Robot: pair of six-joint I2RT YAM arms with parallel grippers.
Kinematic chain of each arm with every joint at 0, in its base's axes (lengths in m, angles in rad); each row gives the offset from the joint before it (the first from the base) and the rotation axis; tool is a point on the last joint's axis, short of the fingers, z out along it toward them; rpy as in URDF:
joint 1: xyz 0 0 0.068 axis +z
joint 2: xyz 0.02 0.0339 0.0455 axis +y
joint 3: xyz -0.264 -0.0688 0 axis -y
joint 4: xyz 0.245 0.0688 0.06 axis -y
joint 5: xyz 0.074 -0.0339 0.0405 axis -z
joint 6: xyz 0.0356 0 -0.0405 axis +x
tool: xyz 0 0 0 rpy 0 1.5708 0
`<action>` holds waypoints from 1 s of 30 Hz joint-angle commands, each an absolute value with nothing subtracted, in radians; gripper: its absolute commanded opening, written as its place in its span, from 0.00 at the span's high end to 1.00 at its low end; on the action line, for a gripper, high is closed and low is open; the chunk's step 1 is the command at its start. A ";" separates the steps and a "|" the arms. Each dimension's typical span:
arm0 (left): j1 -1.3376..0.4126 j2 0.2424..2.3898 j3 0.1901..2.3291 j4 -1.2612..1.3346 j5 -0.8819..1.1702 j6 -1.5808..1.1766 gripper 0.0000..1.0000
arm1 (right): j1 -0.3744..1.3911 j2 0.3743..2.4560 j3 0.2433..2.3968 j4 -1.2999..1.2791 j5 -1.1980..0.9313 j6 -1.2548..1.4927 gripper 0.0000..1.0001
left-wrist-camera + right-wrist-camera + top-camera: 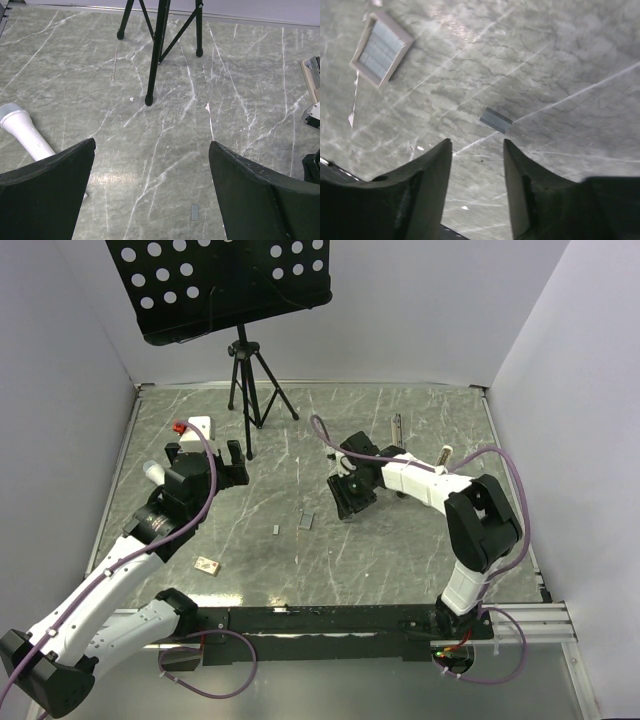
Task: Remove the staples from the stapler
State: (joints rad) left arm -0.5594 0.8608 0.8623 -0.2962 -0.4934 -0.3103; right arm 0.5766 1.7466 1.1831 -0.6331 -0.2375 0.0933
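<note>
Just beyond the open, empty right end effector [476,146] lay a staple strip [496,120]; the left end effector [152,145], also open, showed only cropped fingers [45,192].

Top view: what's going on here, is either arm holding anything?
Nothing is gripped. Two staple strips lie loose on the marble table between the arms. The right gripper hangs open just short of one strip. The left gripper is also open and empty. The stapler lies apart from both, toward the back right.
</note>
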 commanded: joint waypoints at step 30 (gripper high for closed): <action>-0.561 0.854 0.864 -0.258 -0.479 -0.310 0.01 | 0.606 1.867 1.261 -0.638 -0.281 -0.296 0.33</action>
State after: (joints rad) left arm -0.5594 0.8612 0.8619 -0.2962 -0.4862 -0.3103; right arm 0.5873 1.8637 1.2316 -0.6468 -0.2886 -0.2932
